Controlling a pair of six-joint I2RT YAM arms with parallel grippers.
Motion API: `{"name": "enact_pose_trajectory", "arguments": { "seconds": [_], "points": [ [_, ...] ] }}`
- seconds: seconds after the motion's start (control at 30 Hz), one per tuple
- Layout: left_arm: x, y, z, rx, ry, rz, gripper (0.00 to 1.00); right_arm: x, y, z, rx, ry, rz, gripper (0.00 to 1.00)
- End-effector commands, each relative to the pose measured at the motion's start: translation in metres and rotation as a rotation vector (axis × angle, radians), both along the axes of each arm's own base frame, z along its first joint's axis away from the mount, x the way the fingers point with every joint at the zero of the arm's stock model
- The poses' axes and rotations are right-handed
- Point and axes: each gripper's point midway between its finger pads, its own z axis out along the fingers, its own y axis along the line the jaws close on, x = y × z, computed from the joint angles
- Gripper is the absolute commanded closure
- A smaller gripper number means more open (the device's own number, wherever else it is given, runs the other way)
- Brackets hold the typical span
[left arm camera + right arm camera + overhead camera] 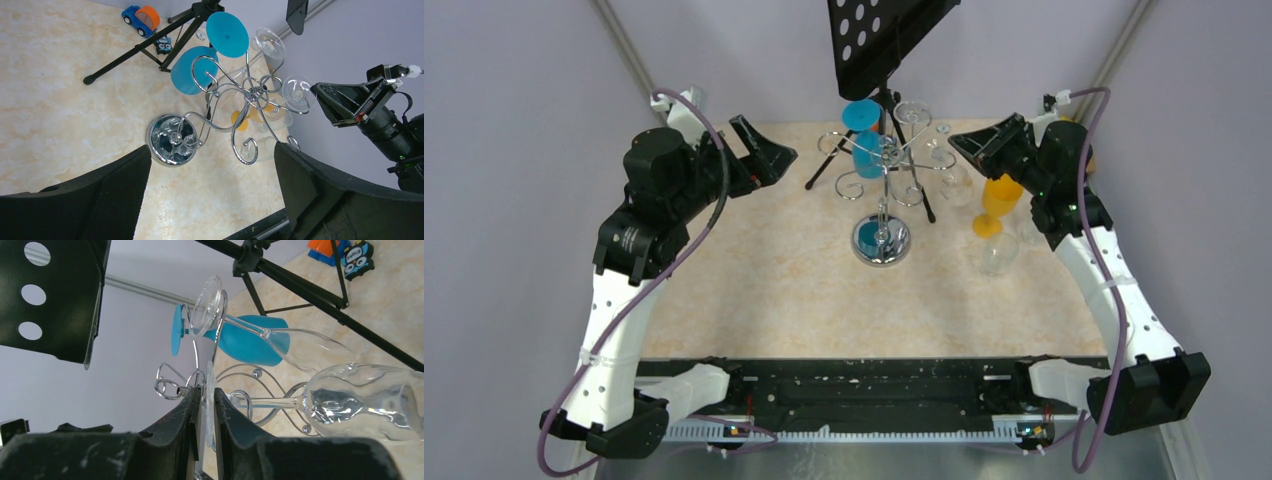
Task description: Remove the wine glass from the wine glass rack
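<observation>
The chrome wine glass rack (884, 190) stands mid-table on its round mirrored base (881, 241). A blue glass (869, 155) and two clear wine glasses hang from its scrolled arms. My right gripper (206, 392) is shut on the edge-on foot of one clear wine glass (360, 400), whose stem still lies in a rack arm. In the top view the right gripper (959, 145) is at the rack's right side. My left gripper (769, 150) is open and empty, left of the rack and apart from it. The left wrist view (212, 200) shows the rack (250, 95) beyond the jaws.
A black tripod stand with a perforated plate (879, 40) stands right behind the rack, its legs (135, 50) spread on the table. An orange glass (996, 200) and a clear glass (999, 255) stand at the right. A toy car (141, 17) sits at the far side.
</observation>
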Motion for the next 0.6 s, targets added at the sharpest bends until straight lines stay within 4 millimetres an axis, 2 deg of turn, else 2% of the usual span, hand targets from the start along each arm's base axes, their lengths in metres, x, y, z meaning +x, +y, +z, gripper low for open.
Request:
{"name": "enact_pose_trajectory", "arguments": {
  "seconds": [0.0,0.23,0.4,0.47,0.57],
  "points": [
    [-0.001,0.004,0.011,-0.017,-0.037,0.018,0.04,-0.002,0.010,0.027,0.063,-0.074,0.063,0.83],
    [-0.001,0.004,0.012,-0.018,-0.040,0.017,0.04,0.002,0.015,0.015,0.054,0.014,0.090,0.77],
    [-0.001,0.004,0.012,-0.017,-0.038,0.019,0.04,0.001,0.018,0.011,0.049,0.034,0.110,0.78],
    [-0.002,0.005,0.012,-0.018,-0.040,0.021,0.04,0.000,0.017,0.014,0.055,0.031,0.108,0.84],
    [-0.002,0.004,0.012,-0.019,-0.040,0.020,0.04,0.001,0.012,0.018,0.054,0.012,0.072,1.00]
  ]
}}
